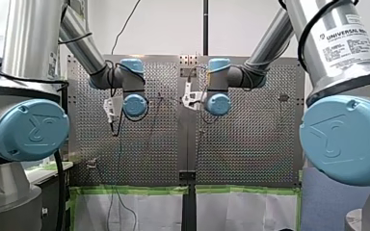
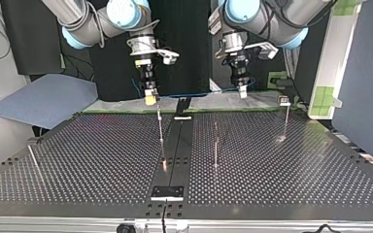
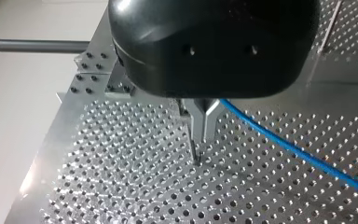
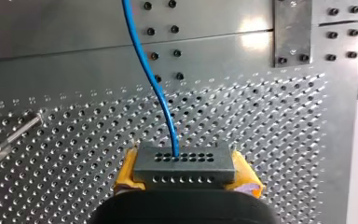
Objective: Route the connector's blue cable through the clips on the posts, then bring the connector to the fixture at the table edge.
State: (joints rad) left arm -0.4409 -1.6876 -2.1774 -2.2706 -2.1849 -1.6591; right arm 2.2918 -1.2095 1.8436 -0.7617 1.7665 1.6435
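My right gripper [image 4: 184, 179] is shut on the grey connector [image 4: 184, 163], its yellow pads on both sides. The blue cable [image 4: 154, 79] leaves the connector's face and runs ahead over the perforated plate. In the top view this gripper [image 2: 150, 98] hangs above the tall post [image 2: 160, 124] near the far edge. From there the blue cable [image 2: 194, 94] spans across to my left gripper [image 2: 243, 92]. In the left wrist view the metal fingers of my left gripper [image 3: 201, 137] are shut, and the blue cable [image 3: 298, 151] runs off from between them. A thin post [image 3: 195, 151] stands just under the fingertips.
In the top view a second post [image 2: 216, 145] stands mid-table, a post with a clip [image 2: 285, 104] at the right and a leaning post [image 2: 33, 156] at the left. A small fixture plate [image 2: 167, 192] sits at the near edge, another [image 2: 183, 116] at the far edge.
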